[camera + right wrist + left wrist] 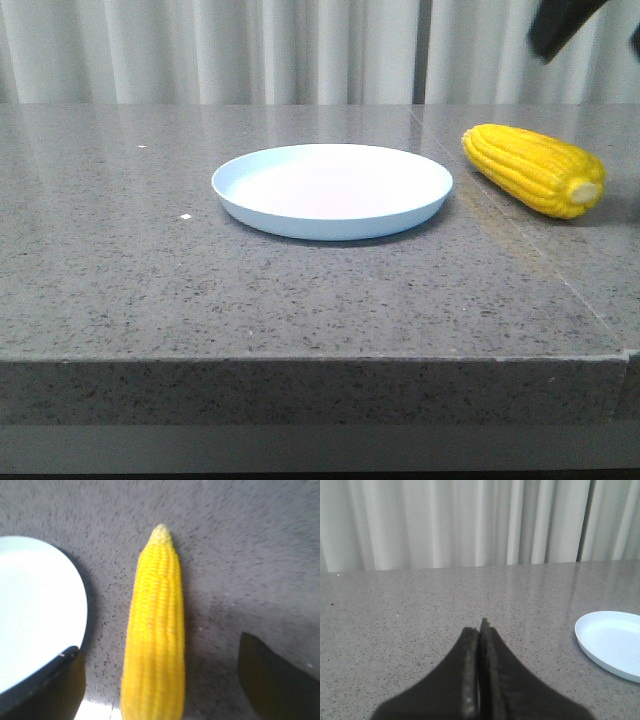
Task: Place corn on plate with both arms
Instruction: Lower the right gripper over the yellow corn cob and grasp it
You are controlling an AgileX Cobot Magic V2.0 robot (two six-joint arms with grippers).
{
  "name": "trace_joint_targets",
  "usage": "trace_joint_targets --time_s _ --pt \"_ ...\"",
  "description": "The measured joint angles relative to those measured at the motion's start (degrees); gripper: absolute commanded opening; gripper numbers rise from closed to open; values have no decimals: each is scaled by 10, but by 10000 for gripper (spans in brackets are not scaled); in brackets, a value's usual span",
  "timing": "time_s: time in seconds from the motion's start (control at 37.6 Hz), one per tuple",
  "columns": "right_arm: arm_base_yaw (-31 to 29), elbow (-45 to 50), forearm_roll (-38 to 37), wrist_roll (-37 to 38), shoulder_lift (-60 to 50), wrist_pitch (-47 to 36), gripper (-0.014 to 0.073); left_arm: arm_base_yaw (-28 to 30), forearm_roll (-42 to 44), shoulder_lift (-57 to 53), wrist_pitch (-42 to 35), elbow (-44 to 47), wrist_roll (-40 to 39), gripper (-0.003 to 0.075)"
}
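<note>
the corn (535, 169) lies near the surface's (120, 260) right edge, beside the empty plate (331, 189); right gripper's (160, 680) jaws gape wide high above it, holding nothing. left gripper's (480, 630) jaws are closed, empty; the round cob could roll aside if pinched off-centre.

A speckled grey stone table (300, 290) fills the scene, its thick front edge facing the front camera. A thin seam (520, 240) runs diagonally across the table's right part toward its front right corner. Small white specks (185, 216) lie on the table's left half. Behind the table hangs a pale pleated curtain (250, 50).
</note>
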Motion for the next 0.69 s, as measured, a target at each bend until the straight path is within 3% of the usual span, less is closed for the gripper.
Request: trace_joint_targets --time_s 0.4,0.45,0.69 --pt "5 -103 18 0 188 65 631 0 0 0 0 0 0 -20" --pt "5 -103 18 0 189 66 575 0 0 0 0 0 0 -20" --pt "5 -105 19 0 189 75 160 0 0 0 0 0 0 -20"
